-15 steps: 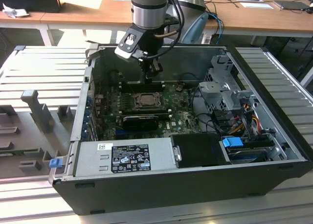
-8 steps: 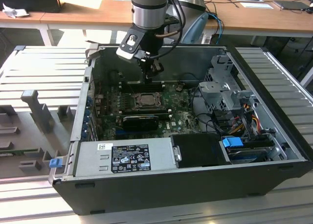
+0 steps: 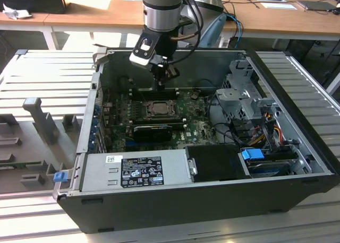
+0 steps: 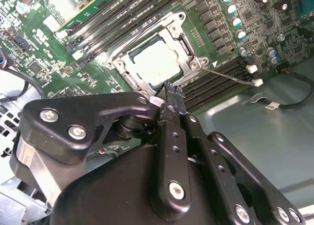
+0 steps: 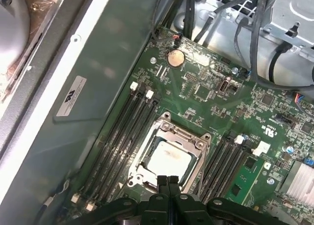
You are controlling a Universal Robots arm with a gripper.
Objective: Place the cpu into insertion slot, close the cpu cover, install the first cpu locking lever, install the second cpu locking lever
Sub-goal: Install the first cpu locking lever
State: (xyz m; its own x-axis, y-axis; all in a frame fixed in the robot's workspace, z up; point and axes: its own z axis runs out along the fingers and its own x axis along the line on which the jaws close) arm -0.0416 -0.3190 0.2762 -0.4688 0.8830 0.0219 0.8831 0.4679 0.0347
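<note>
Inside the computer case [image 3: 175, 207], the tool [image 5: 168, 182] hovers clenched and empty at the edge of the cpu cover [image 5: 182, 135], which lies closed over the seated cpu [image 5: 167, 158], a pose suited to pushing.

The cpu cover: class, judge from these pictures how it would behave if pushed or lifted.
The cpu cover is a thin metal frame with a window, so it is probably stiff yet light. It lies flat around the cpu, so a sideways push would likely not shift it. Its smooth bare metal may slip against the shut hand near its edge.
</note>
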